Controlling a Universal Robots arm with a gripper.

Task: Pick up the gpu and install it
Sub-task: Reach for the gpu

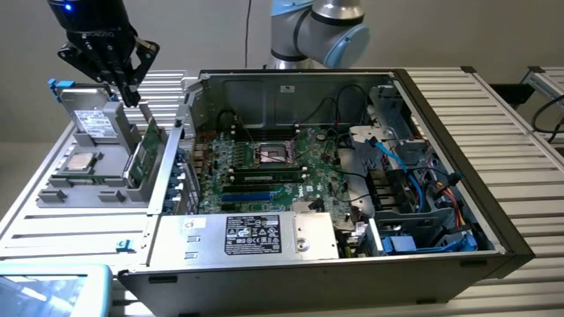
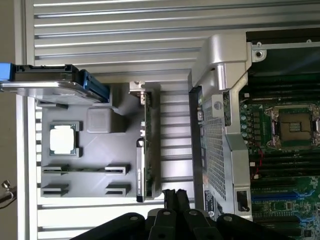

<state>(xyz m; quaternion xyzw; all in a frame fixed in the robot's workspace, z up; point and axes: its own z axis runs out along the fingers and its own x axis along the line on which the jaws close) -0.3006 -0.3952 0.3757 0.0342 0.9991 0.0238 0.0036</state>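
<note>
The gpu (image 1: 148, 150) stands on edge in a grey holder tray (image 1: 88, 193) at the exterior view's left, beside the open computer case. Its green board faces the case. In the wrist view the gpu (image 2: 145, 145) shows edge-on as a thin strip with a metal bracket at one end. My gripper (image 1: 131, 99) hangs above the holder, a little higher than the gpu's far end and not touching it. Its two dark fingers (image 2: 169, 200) lie close together with nothing between them.
A silver hard drive (image 1: 92, 120) with a white label stands in the same holder, and a processor chip (image 1: 82, 160) lies flat beside it. The case's motherboard (image 1: 264, 158) lies exposed, with blue slots (image 1: 255, 196) near the power supply (image 1: 251, 234). Ribbed metal table (image 1: 511, 99) surrounds everything.
</note>
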